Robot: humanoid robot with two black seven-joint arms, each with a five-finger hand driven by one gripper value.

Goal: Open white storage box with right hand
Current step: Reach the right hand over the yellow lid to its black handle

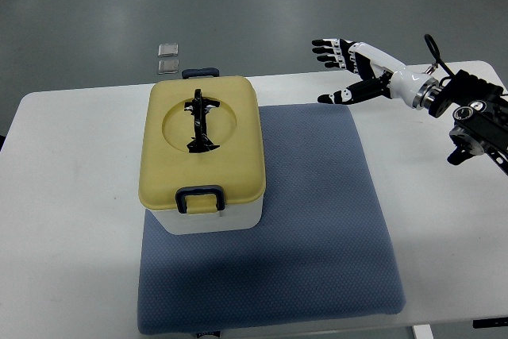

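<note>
Top view: the white table [71,164] runs nearly the full width of the picture, its left part bare from the rounded left edge up to the storage box. Beyond its far edge, on the grey floor, lie two small square plates [168,57]. The white storage box [205,148] stands on the left part of a blue-grey mat [317,228], its left side about level with the mat's left edge. The box's long axis runs from the near side to the far side of the table, slightly tilted. Its yellow lid [238,117] is on and closed, so what is inside cannot be seen. A black handle [198,123] stands up from the round recess of the lid, lined up with the long axis. A dark latch [200,197] sits at the near end and another latch [200,73] at the far end. To the right of the box the mat is free up to its right edge. The right hand [343,69] hovers over the far right corner of the mat, well apart from the box, fingers spread and holding nothing, pointing left. Its arm [468,113] enters from the right edge.
</note>
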